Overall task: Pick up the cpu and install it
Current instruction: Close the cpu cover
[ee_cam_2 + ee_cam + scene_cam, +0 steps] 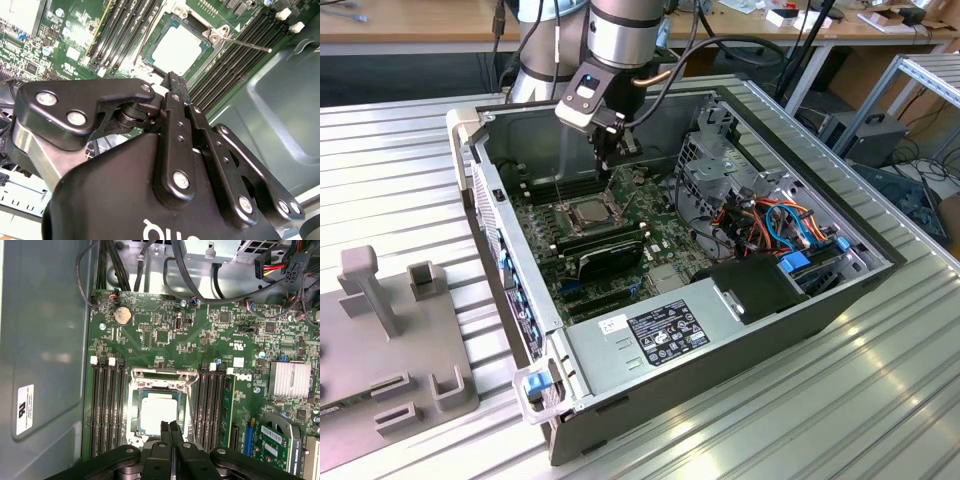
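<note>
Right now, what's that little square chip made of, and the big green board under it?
The cpu seems topped with metal: dull silver-grey with a soft sheen. The motherboard looks like glossy green-coated circuit board, probably fibreglass, dotted with tiny soldered parts.

The tool (pixel 170 427), fingers pressed together, overlaps the edge of the cpu (pixel 156 411) lying in the socket (pixel 161 374) of the motherboard (pixel 200 337).

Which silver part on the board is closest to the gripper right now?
The cpu, the flat smooth square seated in the socket, just beyond the gripper; the finned heatsink and round coin cell lie farther away.
</note>
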